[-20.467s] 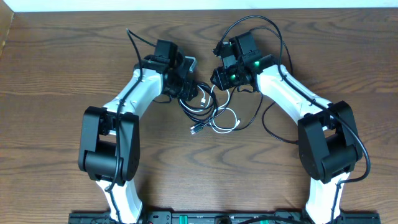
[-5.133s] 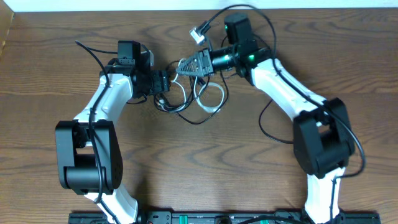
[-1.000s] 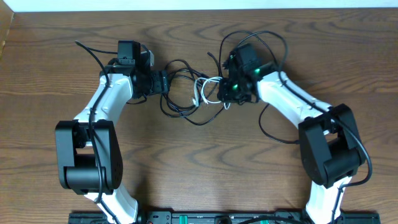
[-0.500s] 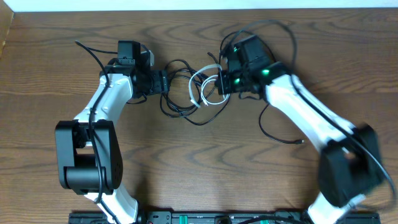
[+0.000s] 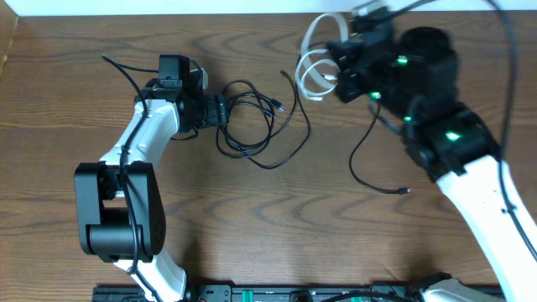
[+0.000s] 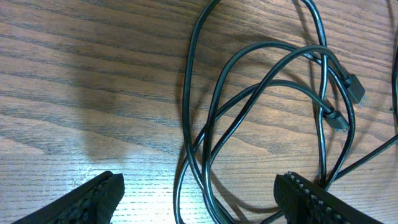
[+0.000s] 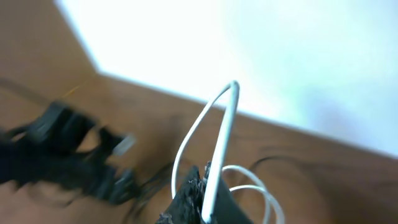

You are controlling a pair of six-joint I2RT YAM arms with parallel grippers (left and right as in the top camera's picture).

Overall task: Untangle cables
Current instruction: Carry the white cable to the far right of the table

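Observation:
A tangle of thin black cables (image 5: 239, 151) lies on the wooden table just right of my left gripper (image 5: 220, 111). In the left wrist view that gripper (image 6: 202, 205) stands open, with black cable strands (image 6: 186, 81) running between its fingers untouched and two small plugs (image 6: 354, 90) to the right. My right gripper (image 5: 336, 71) hangs high over the back right, shut on the looped white cable (image 5: 306, 67), which dangles clear of the black ones. In the right wrist view the white cable (image 7: 219, 134) rises from the closed right gripper (image 7: 202, 186). An end of one of the tangle's black cables (image 5: 369, 159) trails on the table under the right arm.
The table's back edge (image 5: 168, 13) runs along the top, with a white surface beyond it. Thicker black arm wires (image 5: 122, 71) loop off each arm. The raised right arm (image 5: 470, 168) covers much of the right side.
My right gripper has risen up and back to the right, carrying the white cable out of the black tangle. The left arm has moved left and its gripper has opened wider; the black cables still lie on the table.

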